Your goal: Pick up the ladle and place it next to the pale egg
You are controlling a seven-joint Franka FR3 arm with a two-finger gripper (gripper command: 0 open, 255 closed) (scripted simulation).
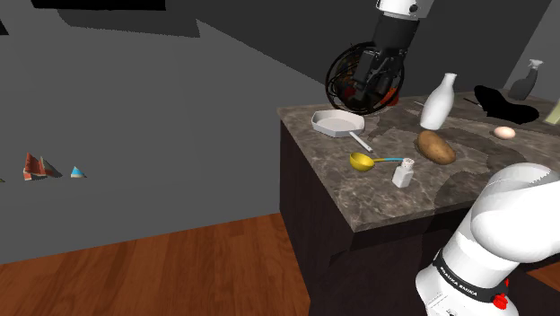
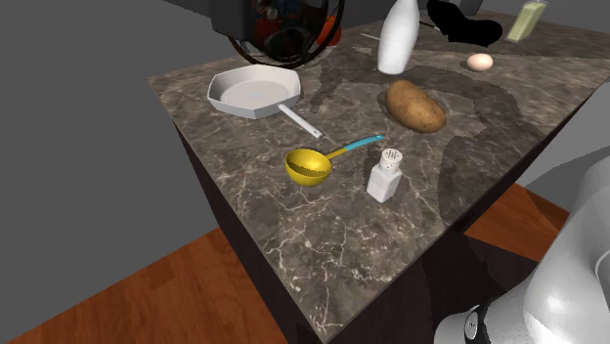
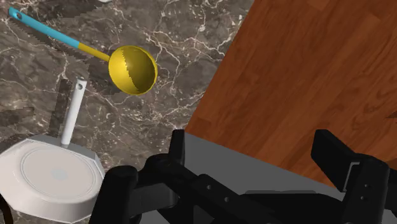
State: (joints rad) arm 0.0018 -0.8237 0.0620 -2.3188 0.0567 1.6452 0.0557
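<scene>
my gripper point(image 3: 253, 145) spread, empty, high by frying pan point(image 1: 337, 122) | ladle point(image 1: 362, 162) near counter point(image 1: 386, 202) edge | egg point(image 1: 504, 132) far side

- The arm point(image 1: 498, 224) is rising from the lower right of the shoulder view, where its rounded white lower link is sitting large in the frame.
- Its white wrist segment point(image 1: 401, 7) is showing at the top edge, right of centre.
- The black gripper point(image 1: 364, 83) is hanging below that segment, pointing down and slightly toward the frame's left.
- In the wrist view, the two black fingers point(image 3: 178, 147) are standing wide apart.
- In the second exterior view, the white lower link is occupying the lower right corner.
</scene>
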